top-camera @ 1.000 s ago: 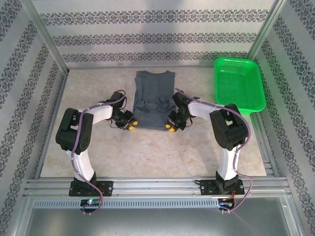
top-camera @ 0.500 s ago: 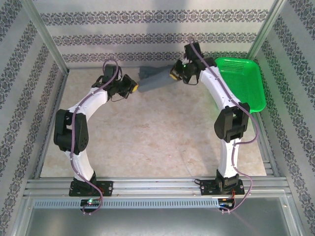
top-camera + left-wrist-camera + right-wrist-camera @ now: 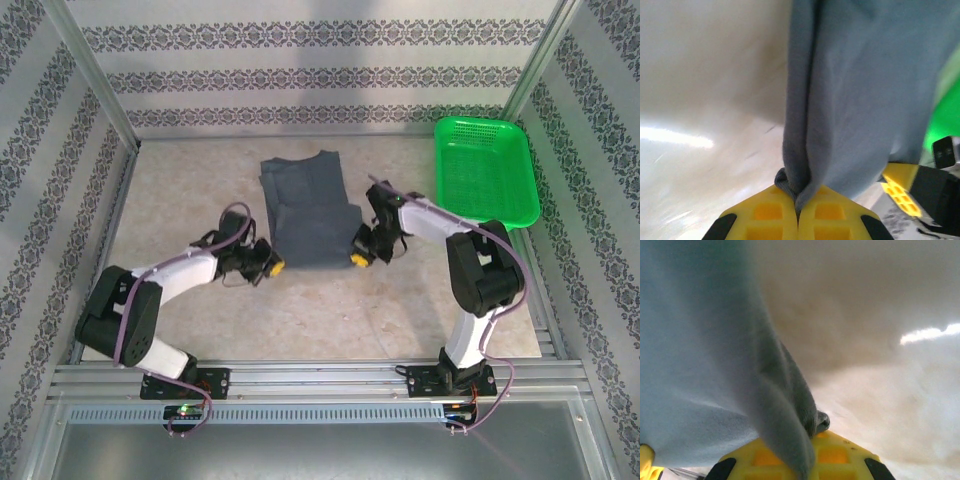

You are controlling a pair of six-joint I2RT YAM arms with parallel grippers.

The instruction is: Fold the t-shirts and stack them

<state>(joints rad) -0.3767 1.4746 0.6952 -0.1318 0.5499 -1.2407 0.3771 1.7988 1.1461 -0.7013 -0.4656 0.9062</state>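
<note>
One plain dark slate-grey short-sleeved cloth t-shirt [image 3: 305,200], folded to a narrow oblong, spread on the beige stone-patterned table surface [image 3: 330,310], mid-width and closer to the far edge than to the near one. Far end of the cloth just short of the far edge; near end a little past the middle of the surface.

At the near left corner of the t-shirt, the left gripper [image 3: 270,266]; at the near right corner, the right gripper [image 3: 358,259], both low over the surface. In the left wrist view, yellow fingers [image 3: 765,220] pressed together with a bunched ridge of grey cloth pinched in the seam between them. Likewise in the right wrist view: yellow fingers [image 3: 840,457] closed on a rolled fold of the same cloth. Hard to tell whether the held corners touch the surface.

Bright green perforated plastic basket [image 3: 487,180] in the far right corner, apart from the t-shirt, a bare strip of surface between them. Broad bare surface along the near edge, between cloth and arm bases, and down the whole left edge. Patterned walls [image 3: 300,80] close on the left, far and right sides
</note>
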